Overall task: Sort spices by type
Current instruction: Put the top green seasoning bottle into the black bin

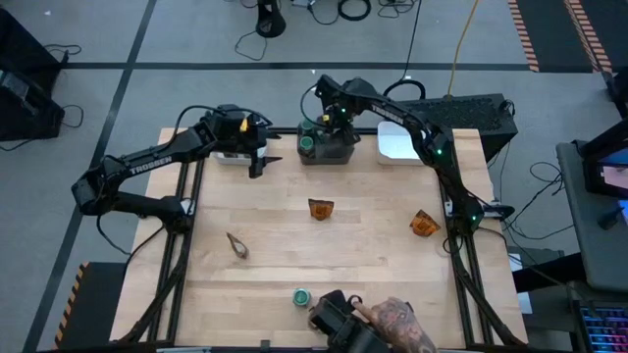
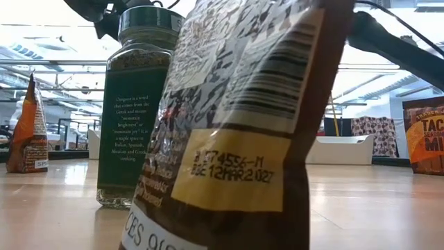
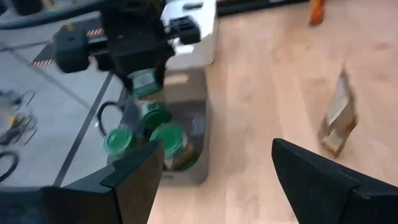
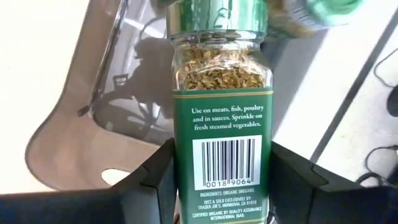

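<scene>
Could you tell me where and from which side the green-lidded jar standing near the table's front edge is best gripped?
Probably from straight above, fingers closing on the body just below the lid: the green-lidded jar stands upright, lid facing up.

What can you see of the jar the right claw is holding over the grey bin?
The jar is clear glass with a green lid and a green label bearing white text and a barcode; dried greenish herb fills it about to the shoulder. The right claw grips its lower body between both fingers, holding it in line with them. It hangs just above the dark grey bin at the table's far edge, where other green-lidded jars already stand.
</scene>
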